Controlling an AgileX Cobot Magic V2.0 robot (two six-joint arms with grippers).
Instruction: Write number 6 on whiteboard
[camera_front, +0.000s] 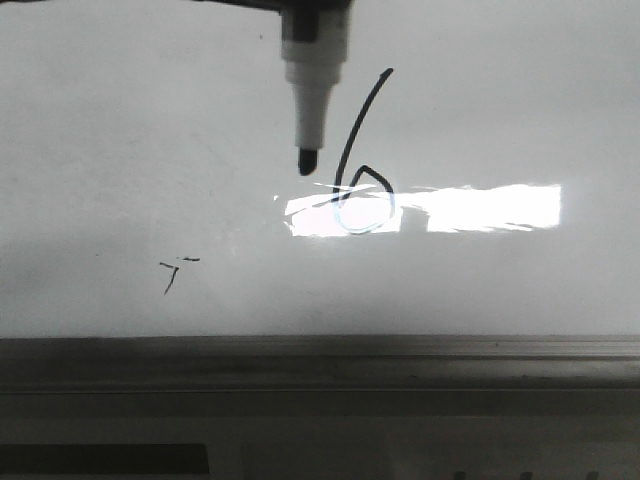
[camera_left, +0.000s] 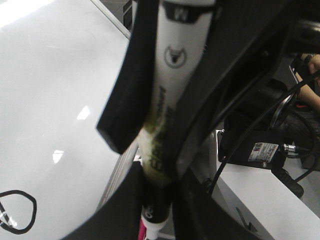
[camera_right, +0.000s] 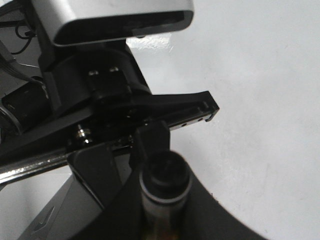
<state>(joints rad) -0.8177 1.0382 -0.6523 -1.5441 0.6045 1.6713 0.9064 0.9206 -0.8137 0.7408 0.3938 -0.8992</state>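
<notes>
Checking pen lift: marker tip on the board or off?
Off. The marker tip hangs left of the number 6, no stroke joining them.

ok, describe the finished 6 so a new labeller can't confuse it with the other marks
Find the whiteboard and its bright rectangular glare. The number 6 stands at the glare's left end, just right of the marker tip. It is large, with a slanted stem and closed loop, unlike the small broken scribble lower left.

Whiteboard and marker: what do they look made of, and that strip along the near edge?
The whiteboard looks like a glossy coated panel: it throws a sharp rectangular glare and mirrors the ink. The marker looks like white plastic, smooth with printed lettering on the barrel, ending in a dark, probably felt tip. The edge strip looks like dull grey metal, though painted plastic is possible.
</notes>
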